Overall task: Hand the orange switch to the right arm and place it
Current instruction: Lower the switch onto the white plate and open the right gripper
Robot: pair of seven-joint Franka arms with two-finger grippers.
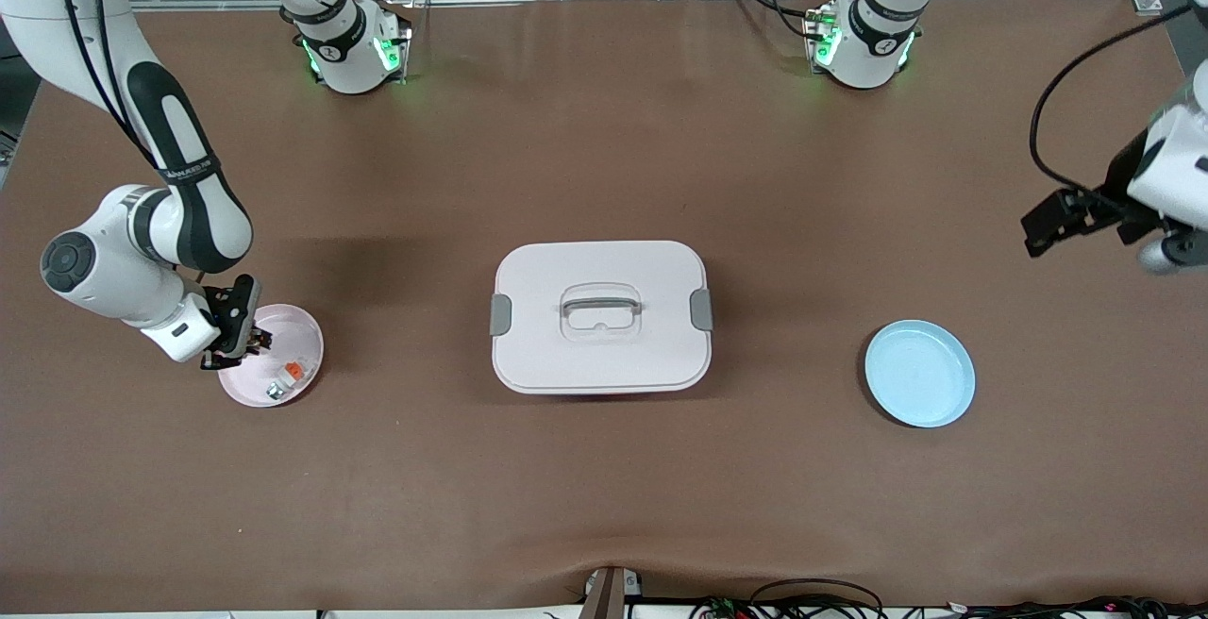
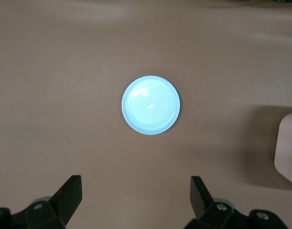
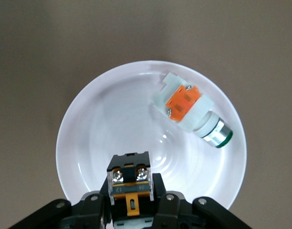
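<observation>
Gripping orange switch (image 3: 129,183) over pink plate (image 1: 307,341), right gripper (image 3: 130,210) partly closed; left gripper (image 2: 134,200) held open over table, waiting. Risk: switch dropped onto whitish part (image 3: 191,109) if grip slips.

**Pastels on a Brown Tabletop**

A plain brown tabletop (image 1: 604,468) carries a pale pink plate (image 1: 307,341), which shows white in the right wrist view, a light blue plate (image 1: 920,374) with faint concentric rings, and a whitish box (image 1: 600,317) with grey latches and handle. On the pink plate lies a white part (image 3: 193,112) with an orange tab and green-tipped silver end. The black-and-orange switch (image 3: 130,183) sits in the black right gripper (image 3: 131,200). White arms wear dark grey caps; their bases glow green.
</observation>
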